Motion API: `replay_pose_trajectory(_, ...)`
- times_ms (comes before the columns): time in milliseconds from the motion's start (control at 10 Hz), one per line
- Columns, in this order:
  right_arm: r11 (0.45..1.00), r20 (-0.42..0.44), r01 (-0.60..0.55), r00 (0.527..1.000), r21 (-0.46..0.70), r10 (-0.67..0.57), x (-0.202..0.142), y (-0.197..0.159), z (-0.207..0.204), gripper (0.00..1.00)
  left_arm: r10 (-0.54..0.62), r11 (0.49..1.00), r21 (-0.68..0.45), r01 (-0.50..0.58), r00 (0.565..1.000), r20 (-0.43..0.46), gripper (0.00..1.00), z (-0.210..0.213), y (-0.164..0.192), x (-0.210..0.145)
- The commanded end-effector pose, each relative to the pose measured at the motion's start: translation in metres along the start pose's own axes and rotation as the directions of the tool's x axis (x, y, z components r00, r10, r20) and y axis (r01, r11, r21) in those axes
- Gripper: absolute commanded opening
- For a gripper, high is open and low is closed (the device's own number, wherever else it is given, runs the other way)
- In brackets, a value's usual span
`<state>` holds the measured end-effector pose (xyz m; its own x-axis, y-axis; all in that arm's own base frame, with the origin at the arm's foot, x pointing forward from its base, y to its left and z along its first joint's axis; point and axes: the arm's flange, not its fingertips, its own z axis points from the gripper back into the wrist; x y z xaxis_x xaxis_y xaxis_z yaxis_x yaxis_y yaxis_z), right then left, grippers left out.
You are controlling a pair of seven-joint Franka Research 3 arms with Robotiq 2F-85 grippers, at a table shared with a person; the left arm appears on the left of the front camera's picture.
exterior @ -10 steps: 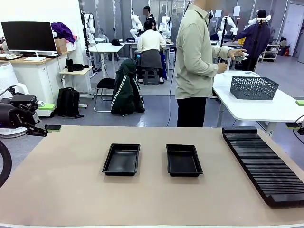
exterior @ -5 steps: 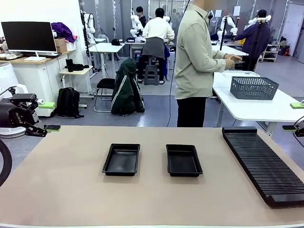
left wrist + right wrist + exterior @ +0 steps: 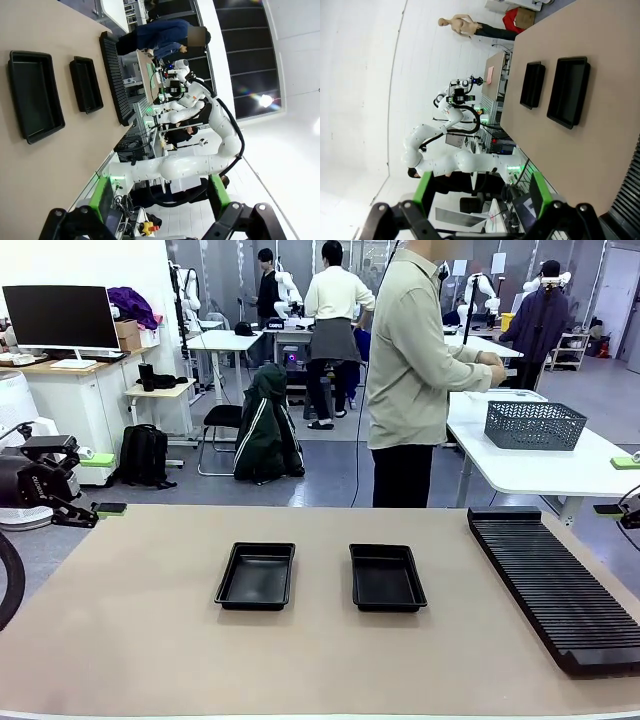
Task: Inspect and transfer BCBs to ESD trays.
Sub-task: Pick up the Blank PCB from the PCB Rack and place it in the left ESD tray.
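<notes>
**Person's hands drawn in at the side table; both trays bare, both arms parked wide**

The bench (image 3: 130,640) is as it was a second ago: nothing on it has shifted. The change is at the far side, where the person (image 3: 415,370), turned towards the white side table on the right, has pulled an outstretched arm back so both hands now meet in front of the chest, near the grey mesh basket (image 3: 534,424). Whether they hold one of the BCBs is too small to tell. I judge no board has been handed over yet, so inspection and transfer have not begun.

The long black slotted rack (image 3: 555,585) runs along the bench's right side, from far to near. The two ESD trays (image 3: 256,576) sit side by side at mid-bench with a clear gap between them, well apart from the rack and from every edge; their floors are bare.

Broad open surface lies left of the trays, in front of them, and between the right tray and the rack.

The left fingers (image 3: 110,508) hang off the far-left edge, having barely drifted; the right fingers (image 3: 612,507) hang beyond the rack at the right edge. Both pairs are spread wide and hold nothing.
</notes>
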<state>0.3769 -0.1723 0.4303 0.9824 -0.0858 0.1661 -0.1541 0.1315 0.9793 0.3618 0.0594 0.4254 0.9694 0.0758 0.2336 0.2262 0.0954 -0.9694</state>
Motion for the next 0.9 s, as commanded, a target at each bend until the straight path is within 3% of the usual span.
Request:
replay_pose_trajectory(0,1.0,0.0,0.0,1.0,0.0,0.0,0.0,0.0,0.0,1.0,0.016,1.0,-0.016,-0.016,1.0,0.003,1.0,0.002,-0.002,0.0)
replay_pose_trajectory(400,0.988,0.065,0.145,0.987,0.06,-0.149,-0.001,0.001,-0.004,1.0,0.043,0.997,-0.067,-0.043,0.999,0.011,1.0,0.01,0.003,0.001)
replay_pose_trajectory(600,0.99,0.074,0.126,0.989,0.059,-0.13,-0.002,0.002,-0.005,1.0,0.044,0.996,-0.076,-0.043,0.999,0.01,1.0,0.012,0.003,0.003)
replay_pose_trajectory(800,0.991,0.029,0.125,0.992,0.039,-0.126,0.0,-0.003,-0.002,1.0,0.037,0.998,-0.046,-0.036,0.999,0.003,1.0,0.007,0.006,-0.001)
